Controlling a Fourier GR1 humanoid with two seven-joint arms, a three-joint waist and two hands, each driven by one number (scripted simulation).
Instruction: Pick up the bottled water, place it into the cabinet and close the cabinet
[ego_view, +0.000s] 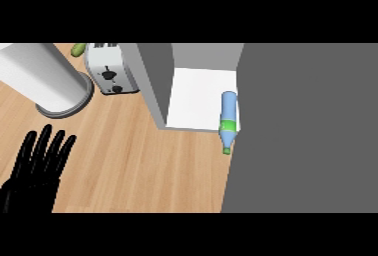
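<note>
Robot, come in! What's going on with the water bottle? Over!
Left hand open, resting at lower left. Right hand out of view. Bottle lying at cabinet front edge, cap poking out. Door not shut.

Bottled water (229, 120) lying in the cabinet (203, 97), toaster (109, 70) left of it, paper towel roll (44, 80) further left
</note>
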